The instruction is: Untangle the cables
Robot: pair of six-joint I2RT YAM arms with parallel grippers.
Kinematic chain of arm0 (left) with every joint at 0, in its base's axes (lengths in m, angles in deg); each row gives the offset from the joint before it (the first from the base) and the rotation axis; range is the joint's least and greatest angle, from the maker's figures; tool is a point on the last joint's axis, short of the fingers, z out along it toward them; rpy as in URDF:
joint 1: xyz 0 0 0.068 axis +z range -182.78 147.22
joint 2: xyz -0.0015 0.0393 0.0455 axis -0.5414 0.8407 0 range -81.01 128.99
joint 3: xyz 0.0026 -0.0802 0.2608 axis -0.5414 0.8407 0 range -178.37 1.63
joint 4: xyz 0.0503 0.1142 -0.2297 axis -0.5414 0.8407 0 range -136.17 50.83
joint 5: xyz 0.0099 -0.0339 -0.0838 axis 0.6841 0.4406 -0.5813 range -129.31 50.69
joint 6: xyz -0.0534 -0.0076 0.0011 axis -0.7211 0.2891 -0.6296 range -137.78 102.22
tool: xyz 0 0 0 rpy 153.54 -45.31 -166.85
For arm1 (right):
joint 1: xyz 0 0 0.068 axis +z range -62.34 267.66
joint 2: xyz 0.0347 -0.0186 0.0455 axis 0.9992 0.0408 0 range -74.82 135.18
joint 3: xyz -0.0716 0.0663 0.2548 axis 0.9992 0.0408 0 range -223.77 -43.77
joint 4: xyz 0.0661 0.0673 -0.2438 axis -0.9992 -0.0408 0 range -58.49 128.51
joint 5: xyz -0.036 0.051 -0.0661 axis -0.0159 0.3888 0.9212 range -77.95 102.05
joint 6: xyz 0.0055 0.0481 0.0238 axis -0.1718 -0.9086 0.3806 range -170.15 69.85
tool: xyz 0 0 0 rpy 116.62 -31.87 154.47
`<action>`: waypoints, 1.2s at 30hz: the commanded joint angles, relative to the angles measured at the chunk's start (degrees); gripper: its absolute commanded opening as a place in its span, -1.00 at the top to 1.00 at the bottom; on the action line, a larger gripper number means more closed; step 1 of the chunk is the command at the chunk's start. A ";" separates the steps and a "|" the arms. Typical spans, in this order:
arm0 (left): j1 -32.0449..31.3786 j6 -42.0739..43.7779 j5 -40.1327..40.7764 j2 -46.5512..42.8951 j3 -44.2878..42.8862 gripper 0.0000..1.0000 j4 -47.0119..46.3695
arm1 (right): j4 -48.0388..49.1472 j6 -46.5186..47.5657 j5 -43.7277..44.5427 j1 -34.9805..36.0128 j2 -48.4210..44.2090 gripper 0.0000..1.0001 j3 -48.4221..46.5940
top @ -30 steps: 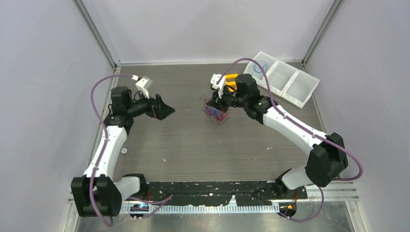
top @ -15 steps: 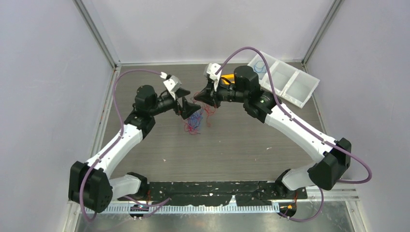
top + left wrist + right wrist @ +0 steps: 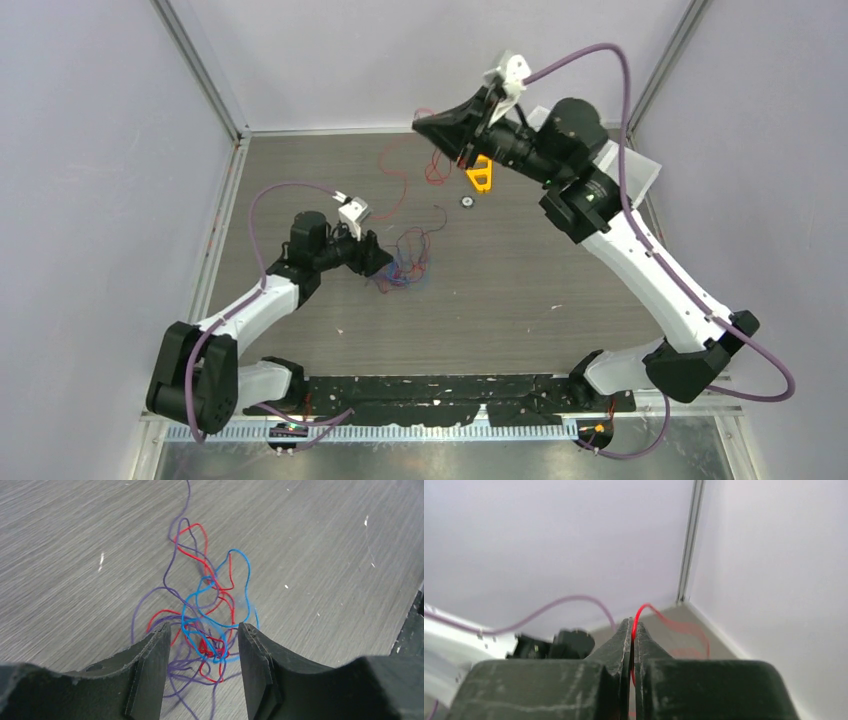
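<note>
The clump of thin red, blue and dark purple cables (image 3: 405,262) lies on the grey table left of centre; it also shows in the left wrist view (image 3: 210,630). My left gripper (image 3: 385,262) is low at the clump's left side, jaws open, with the knot (image 3: 217,650) between its fingertips and loops fanning out ahead. My right gripper (image 3: 425,124) is raised high at the back, shut on one red cable (image 3: 640,614). That red cable (image 3: 392,165) hangs in a long curve down towards the table behind the clump.
An orange plastic triangle (image 3: 480,175) and a small round part (image 3: 466,201) lie at the back centre. A white compartment tray (image 3: 640,170) sits at the back right, partly behind the right arm. A black strip (image 3: 440,392) runs along the near edge.
My right gripper rose up and back with a red cable pulled out of the clump. My left arm swung in, then lowered to the clump, which now lies further left.
</note>
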 commanded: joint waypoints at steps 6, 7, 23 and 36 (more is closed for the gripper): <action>2.38 -3.25 3.46 1.81 -2.13 0.05 1.62 | 5.94 -11.80 2.43 -6.50 0.73 0.89 -15.22; 2.42 -3.19 3.40 1.77 -2.34 0.01 1.68 | 5.67 -11.63 2.26 -6.75 1.00 0.89 -16.05; 2.70 1.98 2.18 -6.72 -12.26 -0.83 16.14 | -4.72 -8.86 2.89 -23.23 -5.92 0.89 1.08; 2.72 -2.78 4.36 -5.96 -15.15 -0.94 19.25 | -7.75 -3.30 6.87 -42.66 5.86 0.89 0.58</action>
